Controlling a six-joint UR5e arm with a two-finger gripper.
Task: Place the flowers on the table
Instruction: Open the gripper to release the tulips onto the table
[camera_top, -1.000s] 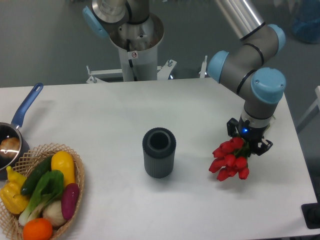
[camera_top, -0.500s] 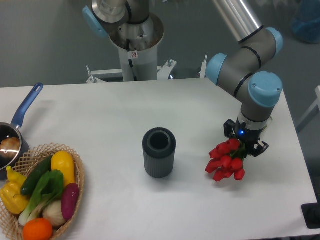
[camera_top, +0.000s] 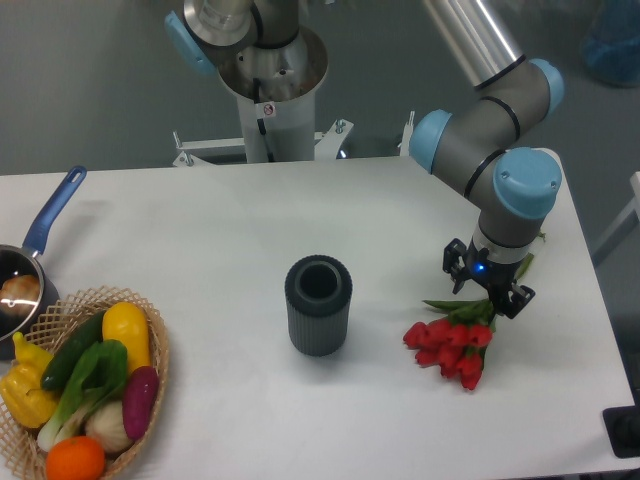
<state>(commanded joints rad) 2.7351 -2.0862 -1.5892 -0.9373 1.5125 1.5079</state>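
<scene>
The flowers (camera_top: 447, 343), a bunch of red tulips with green leaves, lie low at the right of the white table (camera_top: 300, 210). Their heads point toward the front left and seem to rest on the tabletop. My gripper (camera_top: 487, 283) points down over the stem end of the bunch, and its fingers are open above the stems. A green tip sticks out behind the gripper to its right. The stems themselves are hidden under the gripper. The ribbed dark grey vase (camera_top: 319, 305) stands upright and empty at the table's middle, left of the flowers.
A wicker basket (camera_top: 158, 350) of vegetables sits at the front left corner. A blue-handled pot (camera_top: 40, 235) is at the left edge. The robot's base column (camera_top: 270, 90) stands behind the table. The table's right edge is close to the gripper.
The gripper has moved slightly left and down. The tulip heads have dropped lower and tipped flatter, spreading out sideways, and green leaves now show beside the gripper.
</scene>
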